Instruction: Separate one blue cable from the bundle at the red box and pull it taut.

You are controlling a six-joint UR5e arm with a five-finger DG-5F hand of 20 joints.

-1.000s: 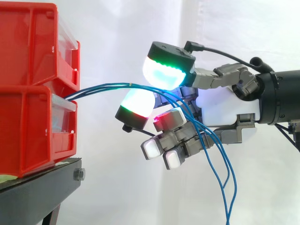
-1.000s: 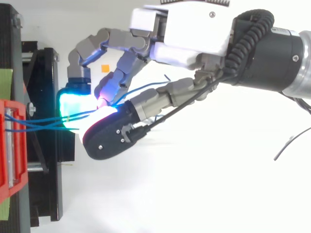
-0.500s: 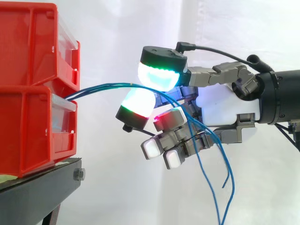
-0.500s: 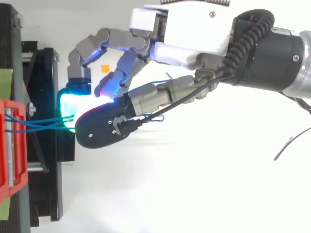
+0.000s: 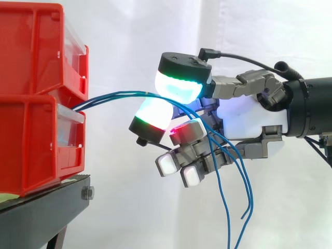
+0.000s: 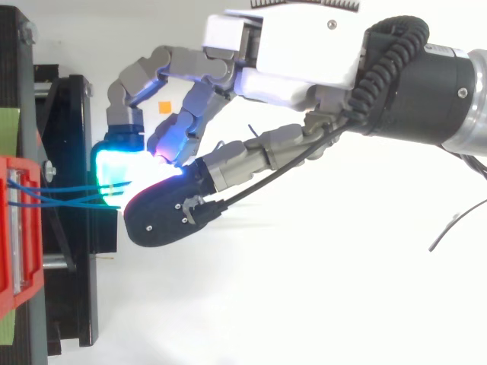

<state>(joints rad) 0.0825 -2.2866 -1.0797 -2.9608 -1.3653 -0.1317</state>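
A bundle of thin blue cables [image 5: 114, 96] comes out between the two stacked red bins [image 5: 31, 140] and runs right into my hand [image 5: 249, 122]. The cables pass between a green-glowing pad [image 5: 179, 85] above and a white-and-green pad [image 5: 153, 115] below, with the other fingers curled under them. Past the hand the loose cable ends [image 5: 228, 207] hang down, and one tip bends slightly left at the lower right. From above, the cables [image 6: 65, 196] leave the red bin [image 6: 15, 228] and vanish under the hand [image 6: 297, 53]. I cannot tell whether one cable is parted from the rest.
The bins stand on a black stand [image 5: 46, 207] at the left, with a bolt at its corner [image 5: 87, 193]. A white curtain hangs behind. To the right the dark arm [image 6: 426, 84] crosses the top view.
The upper glowing pad reached left over the cables, then drew back slightly right. The hanging cable ends have swung left; one tip now shows at the lower right.
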